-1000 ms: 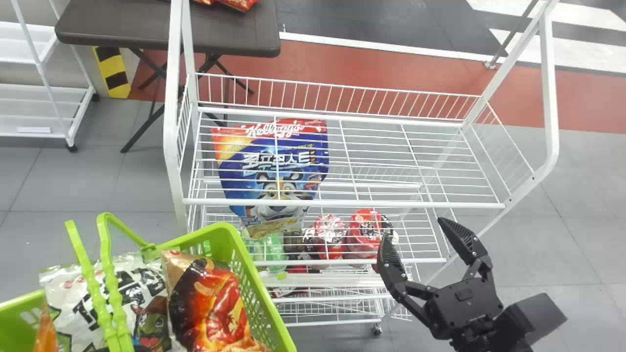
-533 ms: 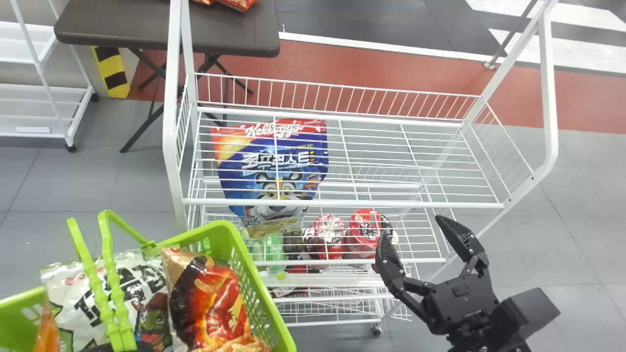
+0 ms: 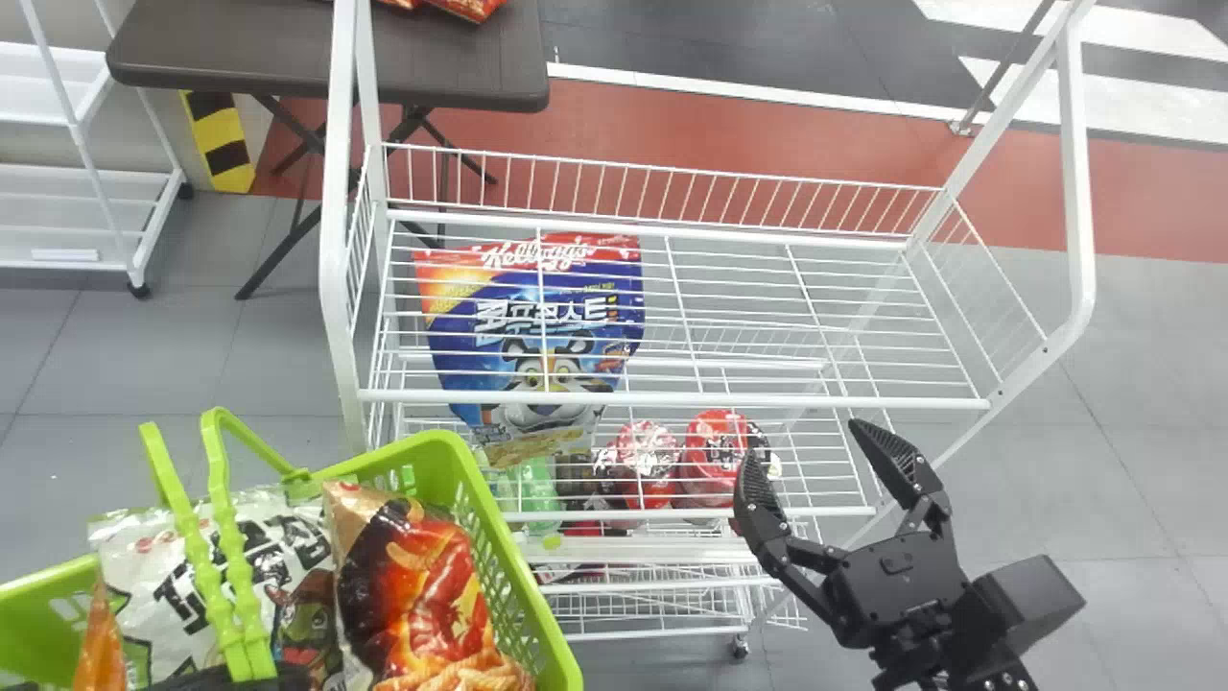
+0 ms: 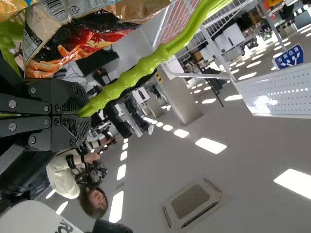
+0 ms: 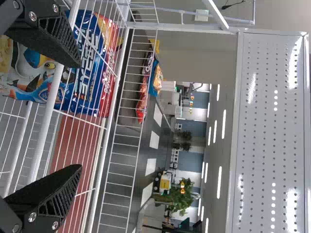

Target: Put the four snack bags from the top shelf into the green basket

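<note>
White wire makes up the rack (image 3: 672,398), standing on grey tiled floor (image 3: 1132,384) with a red strip (image 3: 767,134) behind it. Beyond the rack's left end are a dark brown table (image 3: 240,58), a black-and-yellow post (image 3: 221,144) and white shelving (image 3: 67,200); lit panels (image 4: 211,145) dot the ceiling. The green basket (image 3: 436,442) sits before the rack's left end, holding a white snack bag (image 3: 129,566) and a red-and-black one (image 3: 413,585). A blue bag (image 3: 480,355) shows through the rack's wires. The left gripper (image 3: 230,680) has its fingers clamped on the basket's handle (image 3: 221,537); the right gripper (image 3: 804,441), near the rack's front right, has its fingers apart.
</note>
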{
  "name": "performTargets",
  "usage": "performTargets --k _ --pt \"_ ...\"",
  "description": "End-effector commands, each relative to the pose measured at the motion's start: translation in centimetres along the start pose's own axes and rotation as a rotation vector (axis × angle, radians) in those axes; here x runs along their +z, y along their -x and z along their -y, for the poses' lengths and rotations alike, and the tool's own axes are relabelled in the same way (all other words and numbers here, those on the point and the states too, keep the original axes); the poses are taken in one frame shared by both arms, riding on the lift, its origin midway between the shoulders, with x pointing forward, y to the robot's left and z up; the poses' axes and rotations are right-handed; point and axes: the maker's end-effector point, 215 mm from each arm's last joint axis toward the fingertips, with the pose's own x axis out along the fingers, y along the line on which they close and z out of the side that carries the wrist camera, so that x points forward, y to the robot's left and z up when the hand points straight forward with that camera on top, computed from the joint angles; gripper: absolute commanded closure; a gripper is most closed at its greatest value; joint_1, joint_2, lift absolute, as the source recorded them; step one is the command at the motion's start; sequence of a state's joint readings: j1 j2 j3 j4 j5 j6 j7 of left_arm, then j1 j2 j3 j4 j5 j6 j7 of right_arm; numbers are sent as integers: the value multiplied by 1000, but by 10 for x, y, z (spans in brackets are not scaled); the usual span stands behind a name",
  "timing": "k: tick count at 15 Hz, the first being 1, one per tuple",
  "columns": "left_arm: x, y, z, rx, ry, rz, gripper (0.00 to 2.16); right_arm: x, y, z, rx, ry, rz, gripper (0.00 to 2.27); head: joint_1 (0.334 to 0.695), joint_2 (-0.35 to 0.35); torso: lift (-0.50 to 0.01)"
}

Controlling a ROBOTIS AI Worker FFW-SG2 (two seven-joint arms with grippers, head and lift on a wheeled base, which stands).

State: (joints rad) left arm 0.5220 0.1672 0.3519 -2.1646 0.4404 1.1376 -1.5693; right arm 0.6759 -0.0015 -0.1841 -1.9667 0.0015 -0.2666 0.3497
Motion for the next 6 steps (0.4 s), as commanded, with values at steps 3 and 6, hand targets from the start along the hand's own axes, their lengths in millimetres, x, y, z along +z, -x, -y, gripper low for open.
performTargets --k 3,6 --pt "0 0 1 -11 3 4 2148 -3 -1 0 -1 -3 -4 76 695 -217 -4" --pt "0 -1 1 -13 4 4 2148 -3 -1 0 -1 -3 -6 83 695 -217 -4"
